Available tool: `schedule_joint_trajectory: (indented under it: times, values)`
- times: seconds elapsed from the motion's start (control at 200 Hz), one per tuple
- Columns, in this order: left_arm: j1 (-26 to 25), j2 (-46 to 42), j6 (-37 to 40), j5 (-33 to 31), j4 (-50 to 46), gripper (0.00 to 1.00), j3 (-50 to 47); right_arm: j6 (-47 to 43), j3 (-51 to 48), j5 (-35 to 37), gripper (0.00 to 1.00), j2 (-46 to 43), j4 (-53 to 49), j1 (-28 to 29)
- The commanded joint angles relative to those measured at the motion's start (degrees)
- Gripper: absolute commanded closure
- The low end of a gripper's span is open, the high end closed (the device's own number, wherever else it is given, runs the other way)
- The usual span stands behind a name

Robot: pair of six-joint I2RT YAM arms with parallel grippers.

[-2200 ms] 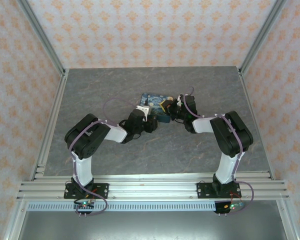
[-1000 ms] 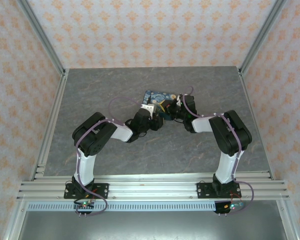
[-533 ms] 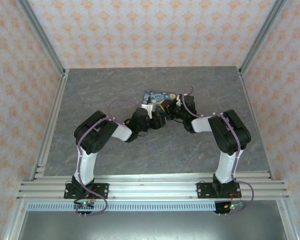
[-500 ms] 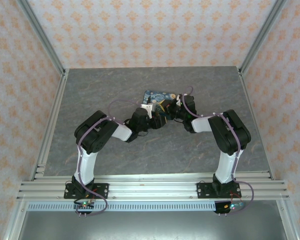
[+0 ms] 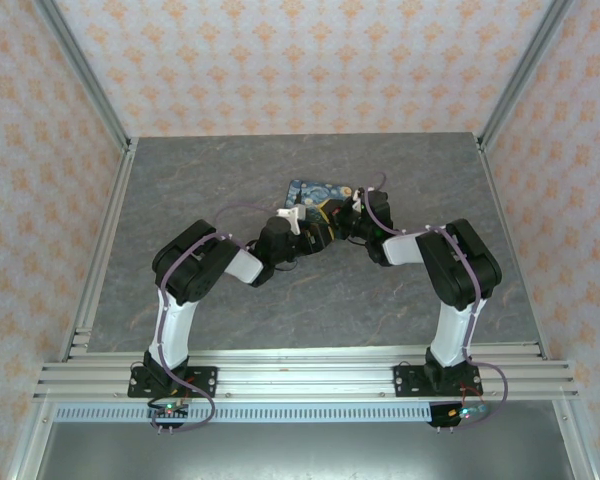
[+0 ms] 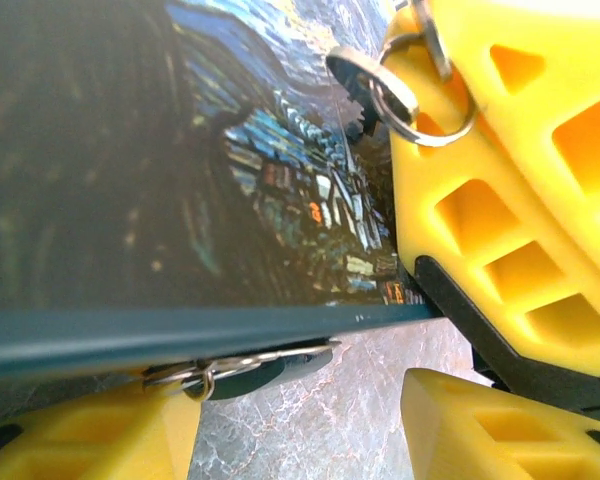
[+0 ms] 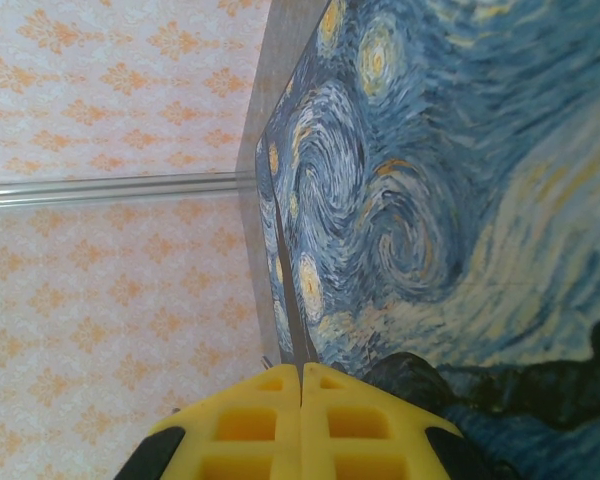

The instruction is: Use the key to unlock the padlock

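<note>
Overhead view, near edge: two arm bases bolted on the rail. The left arm [image 5: 195,268] and right arm [image 5: 462,262] both reach inward and meet at one printed box [image 5: 308,189], which lies about mid-table [image 5: 200,180]. This view is too coarse to show finger positions or small parts.

Left wrist view:
- The left gripper [image 6: 300,412] is released. Its two yellow fingers stand apart at the lower corners, and bare grey table shows between them.
- A dark rounded body with a pale metal rim and a small ring lies just above the left-hand finger, tucked under the box's teal lower edge. It reads as the padlock [image 6: 270,368], but the view is too cramped to confirm.
- Further in, a flat pale metal piece on a split ring rests against a large yellow finger [image 6: 520,190] of the other arm, over the box's printed face. It reads as the key [image 6: 358,70]. I cannot tell whether the key is clamped or merely hanging.

Right wrist view: the right gripper [image 7: 300,375] is clenched, its two yellow fingers pressed flush along one seam at the box's edge. I cannot tell what lies between them, if anything. The box's swirl print is at the right, and a patterned wall [image 7: 110,300] lies beyond.

Count: two arms, two grippers, one box, two metal rings.
</note>
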Motion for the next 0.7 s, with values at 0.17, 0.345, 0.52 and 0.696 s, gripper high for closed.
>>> schedule_joint_trajectory:
  times: [0.17,0.345,0.52,0.696]
  values:
    - [1.2,2.6,-9.2,-5.6,10.0,0.4,-1.8,0.2,0.1,-1.2,1.0,2.1,0.4,-0.2]
    - [0.8,3.6,-14.3,-6.7,13.7,0.38,-2.1,0.3,0.2,-1.3,1.0,2.6,0.6,-0.2]
    - [-0.7,4.5,-17.6,-8.1,17.6,0.38,-2.1,0.7,-0.3,-1.3,1.0,2.7,1.2,-0.2]
    - [-2.9,3.5,-17.8,-9.1,18.5,0.39,-2.0,0.6,-0.9,-1.4,1.0,1.9,1.2,-0.2]
